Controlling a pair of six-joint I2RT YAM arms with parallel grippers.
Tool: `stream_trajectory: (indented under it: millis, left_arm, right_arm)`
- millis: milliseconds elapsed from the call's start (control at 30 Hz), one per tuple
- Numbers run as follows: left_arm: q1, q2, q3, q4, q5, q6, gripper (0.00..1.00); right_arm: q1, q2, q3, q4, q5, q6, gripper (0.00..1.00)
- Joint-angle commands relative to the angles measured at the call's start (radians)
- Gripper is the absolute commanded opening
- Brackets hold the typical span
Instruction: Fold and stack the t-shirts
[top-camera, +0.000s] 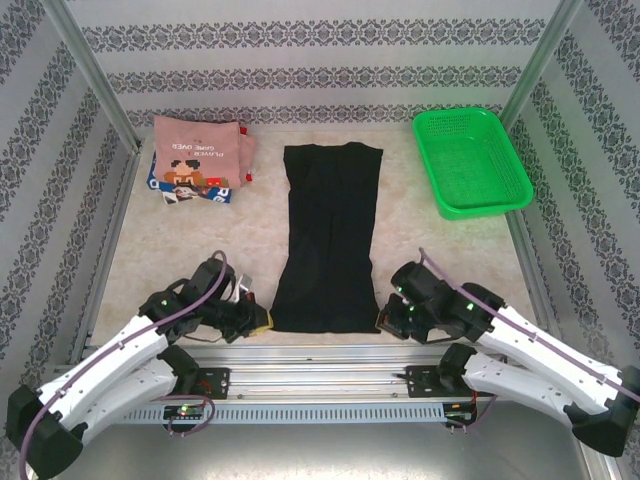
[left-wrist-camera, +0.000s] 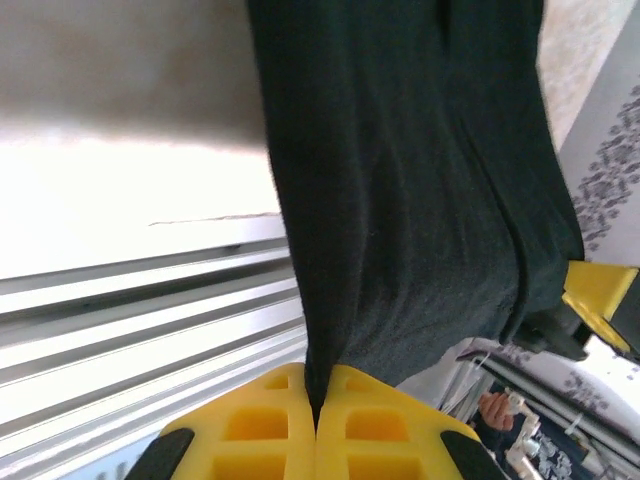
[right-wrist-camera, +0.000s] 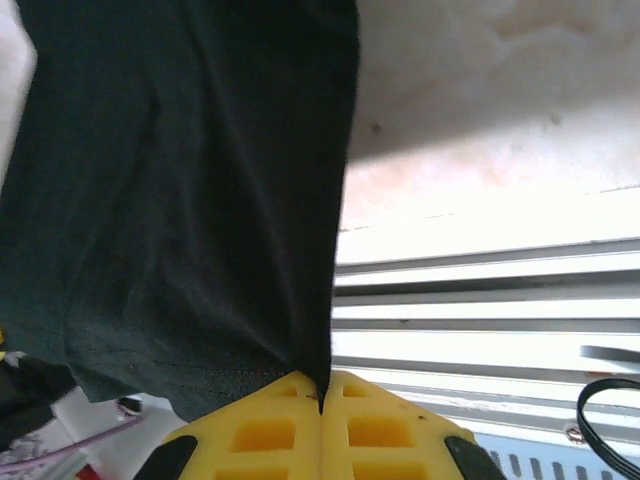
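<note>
The table (top-camera: 190, 260) has a pale cream surface with a soft marbled look. Around it stand walls (top-camera: 300, 40) covered in striped grey ornament wallpaper, with silver metal posts (top-camera: 95, 85) in the far corners. A ribbed aluminium rail (top-camera: 320, 365) runs along the near edge. A green plastic mesh basket (top-camera: 470, 160) sits at the far right.

The black t-shirt (top-camera: 330, 240) lies in the middle as a long narrow strip, from the far side to the near edge. At the far left, the pink t-shirt (top-camera: 200, 150) with a pixel figure lies folded on top of the blue-and-white t-shirt (top-camera: 160, 188).

Both arms are bent low and reach inward over the rail. The left gripper (top-camera: 262, 322) is at the near left corner of the black t-shirt, and its yellow fingers (left-wrist-camera: 275, 430) are pressed together on the cloth edge. The right gripper (top-camera: 385, 322) pinches the near right corner in the same way, its fingers (right-wrist-camera: 365, 435) closed on the hem.
</note>
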Motion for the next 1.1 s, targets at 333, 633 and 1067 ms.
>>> stream_trajectory:
  millis: [333, 633, 1067]
  left_arm:
    - [0.205, 0.364, 0.293, 0.083, 0.024, 0.167, 0.00]
    - [0.373, 0.743, 0.587, 0.120, 0.136, 0.350, 0.00]
    - [0.429, 1.110, 0.966, 0.065, 0.174, 0.453, 0.00]
  right_arm:
    - [-0.422, 0.415, 0.369, -0.072, -0.156, -0.538, 0.00]
    - [-0.543, 0.749, 0.599, 0.006, -0.201, -0.628, 0.00]
    - [-0.610, 1.111, 0.879, 0.011, -0.188, -0.683, 0.00]
